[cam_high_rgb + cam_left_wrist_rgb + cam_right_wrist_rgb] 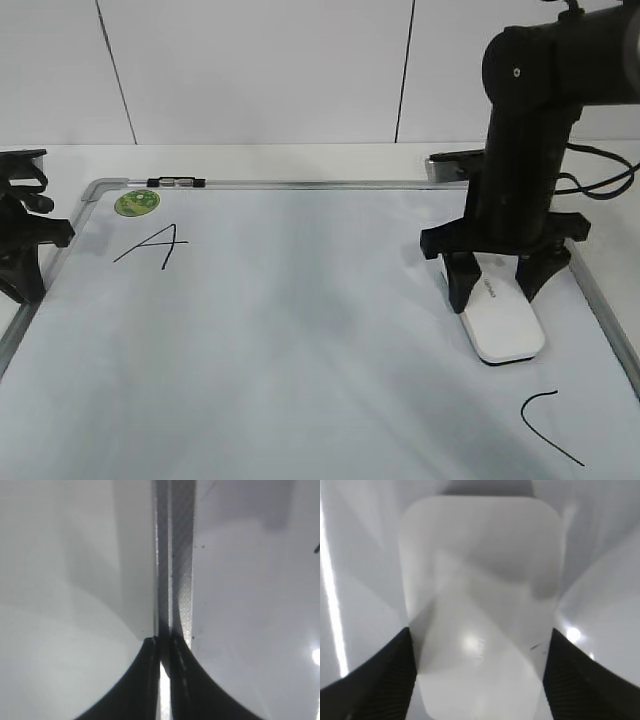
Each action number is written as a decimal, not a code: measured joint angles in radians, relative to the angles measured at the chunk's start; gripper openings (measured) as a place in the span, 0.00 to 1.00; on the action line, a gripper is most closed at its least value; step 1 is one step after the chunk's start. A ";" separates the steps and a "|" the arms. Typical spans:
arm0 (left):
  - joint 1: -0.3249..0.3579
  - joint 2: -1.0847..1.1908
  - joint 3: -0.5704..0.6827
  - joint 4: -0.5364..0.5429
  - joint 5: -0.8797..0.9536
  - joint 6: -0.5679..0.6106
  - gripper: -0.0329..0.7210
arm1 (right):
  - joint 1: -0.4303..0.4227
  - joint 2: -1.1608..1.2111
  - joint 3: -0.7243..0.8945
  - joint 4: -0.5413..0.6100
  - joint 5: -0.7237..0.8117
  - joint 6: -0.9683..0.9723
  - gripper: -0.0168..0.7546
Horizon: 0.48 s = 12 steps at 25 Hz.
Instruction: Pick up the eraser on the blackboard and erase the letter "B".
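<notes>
Eraser (502, 320) lies between spread fingers of right tool (493, 283); already clamped.

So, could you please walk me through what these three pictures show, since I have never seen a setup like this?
It is a robot with two black arms, each ending in a two-fingered end effector. The wide picture comes from a camera in front, looking down at a slant. The other two come from cameras on the wrists.

On the table lies a whiteboard with a silver frame. Drawn on it are a letter "A" and a curved stroke; no "B" shows. A green round sticker and a marker sit at the far edge.

The right end effector straddles the white eraser, one finger on each side; the right wrist view shows the eraser between them. They already squeeze it.

The left end effector waits at the board's left edge, fingers together and empty.
</notes>
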 joint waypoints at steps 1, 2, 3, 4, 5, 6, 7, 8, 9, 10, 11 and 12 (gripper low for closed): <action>0.000 0.000 0.000 0.000 0.000 0.000 0.07 | 0.000 -0.009 0.000 -0.021 -0.004 0.000 0.72; 0.000 0.000 0.000 0.000 0.000 0.000 0.07 | -0.002 -0.019 0.000 -0.040 -0.004 0.000 0.72; 0.000 0.000 0.000 0.000 0.000 0.000 0.07 | -0.006 -0.027 -0.002 -0.049 -0.004 -0.002 0.72; 0.000 0.000 0.000 0.000 0.000 0.000 0.07 | -0.009 -0.039 -0.004 -0.056 -0.004 -0.002 0.72; 0.000 0.000 0.000 0.000 0.000 0.000 0.07 | -0.020 -0.046 -0.006 -0.056 -0.004 -0.004 0.72; 0.000 0.000 0.000 0.000 0.000 0.000 0.07 | -0.029 -0.050 -0.006 -0.056 -0.004 -0.004 0.72; 0.000 0.000 0.000 0.000 0.000 0.000 0.07 | -0.042 -0.052 -0.006 -0.056 -0.004 -0.005 0.72; 0.000 0.000 0.000 0.000 0.000 0.000 0.07 | -0.054 -0.052 -0.006 -0.056 -0.004 -0.009 0.72; 0.000 0.000 0.000 0.000 0.001 0.000 0.07 | -0.070 -0.052 -0.006 -0.057 -0.004 -0.013 0.72; 0.000 0.000 0.000 0.000 0.001 0.000 0.07 | -0.085 -0.052 -0.006 -0.057 -0.004 -0.022 0.72; 0.000 0.000 0.000 0.000 0.001 0.000 0.07 | -0.100 -0.052 -0.006 -0.057 -0.006 -0.027 0.72; 0.000 0.000 0.000 0.000 0.001 0.000 0.07 | -0.114 -0.052 -0.006 -0.058 -0.006 -0.034 0.72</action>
